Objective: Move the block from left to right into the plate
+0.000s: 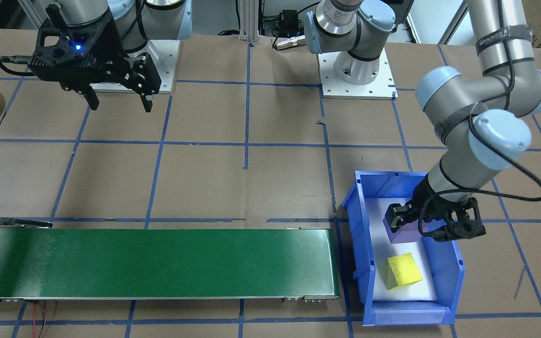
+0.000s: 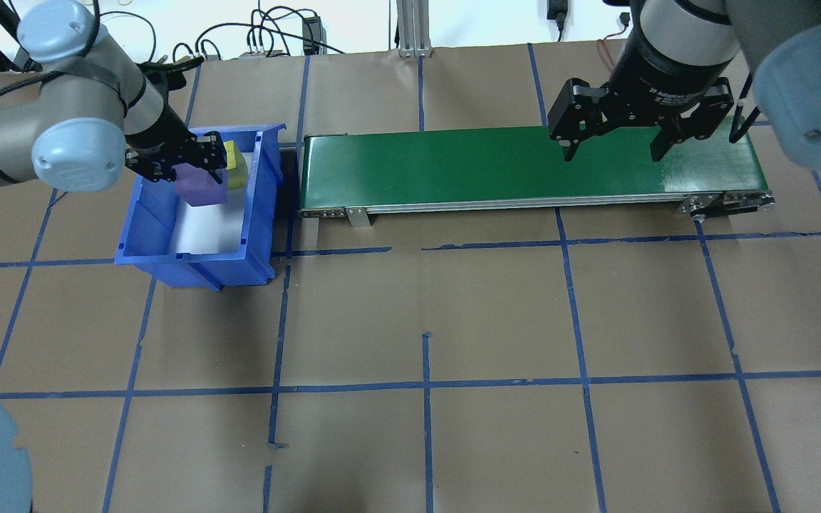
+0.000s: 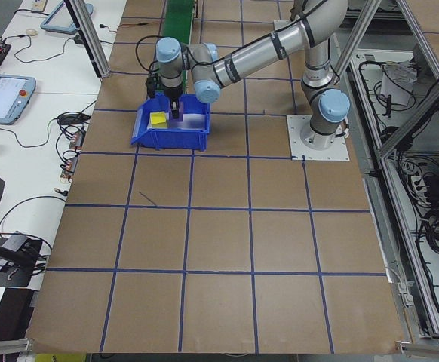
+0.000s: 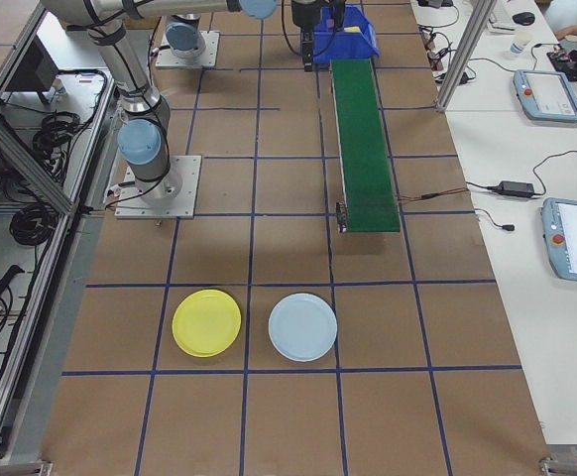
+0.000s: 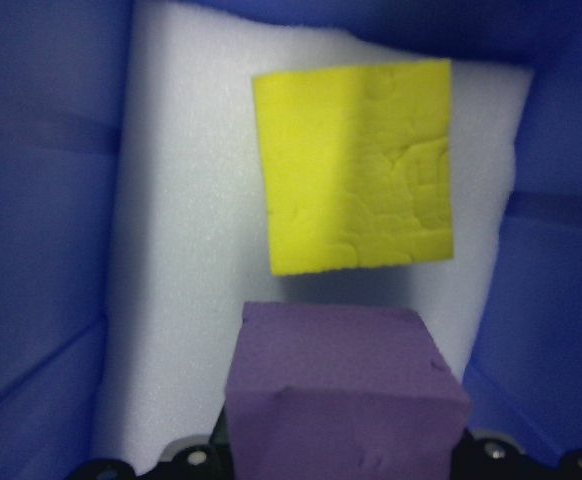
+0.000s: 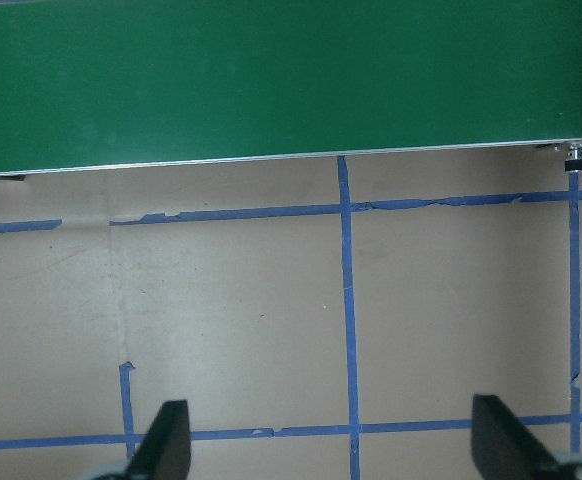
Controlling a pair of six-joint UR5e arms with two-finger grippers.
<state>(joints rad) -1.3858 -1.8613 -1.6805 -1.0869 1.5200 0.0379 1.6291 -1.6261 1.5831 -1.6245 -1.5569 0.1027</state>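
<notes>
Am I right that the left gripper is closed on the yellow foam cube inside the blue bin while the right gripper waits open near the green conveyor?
Not quite: the left gripper is closed on the purple foam cube, not the yellow one. The yellow foam cube lies free on the white liner of the blue bin, as the front-facing and left wrist views show. The right gripper does wait open near the green conveyor.

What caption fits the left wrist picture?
Left fingers grip a purple block beside a yellow block in the blue bin.
</notes>
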